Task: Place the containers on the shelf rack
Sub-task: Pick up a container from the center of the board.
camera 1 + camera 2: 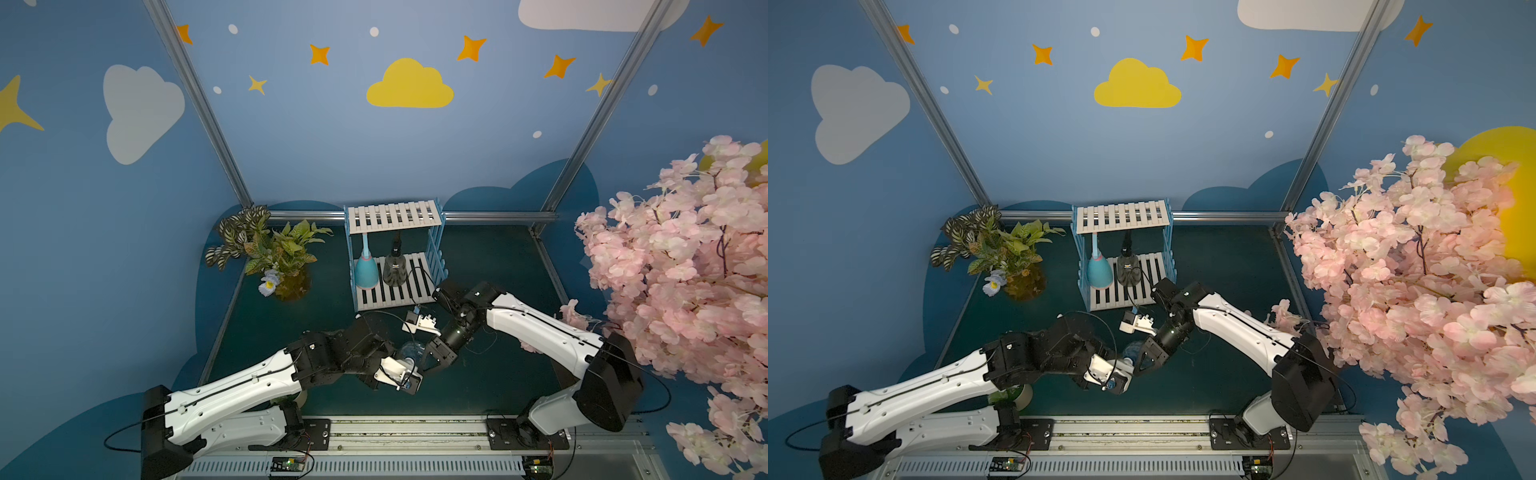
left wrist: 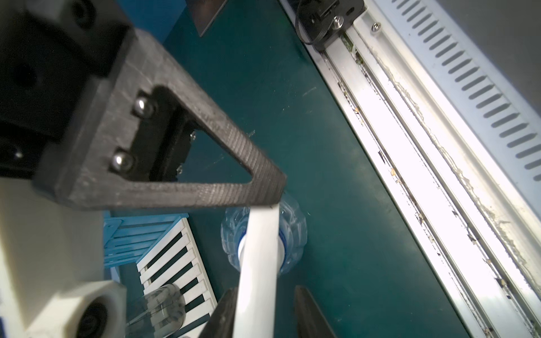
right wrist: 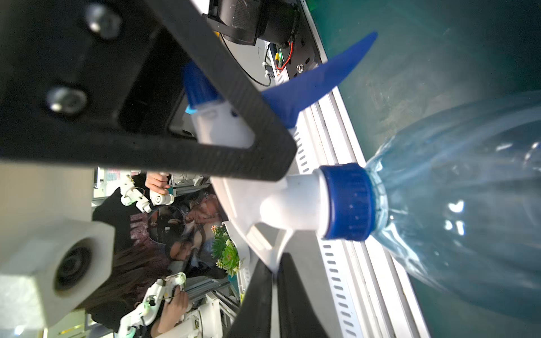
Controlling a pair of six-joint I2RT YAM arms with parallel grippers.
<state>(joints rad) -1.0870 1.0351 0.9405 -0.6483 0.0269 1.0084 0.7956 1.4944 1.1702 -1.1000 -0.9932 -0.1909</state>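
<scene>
Clear bottle spray head gripped by right gripper

White links, black joints; triangular black fingers, silver screws.

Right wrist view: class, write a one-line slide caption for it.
Right pincer straddles the white trigger head of the clear spray bottle, green tabletop behind.

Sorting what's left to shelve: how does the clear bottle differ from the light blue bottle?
The clear bottle is see-through; the light blue bottle is opaque. The clear bottle is off the shelf rack, between the left hand and right hand; the light blue bottle stands upright on its lower shelf. Only the light blue bottle is cone-shaped.
</scene>
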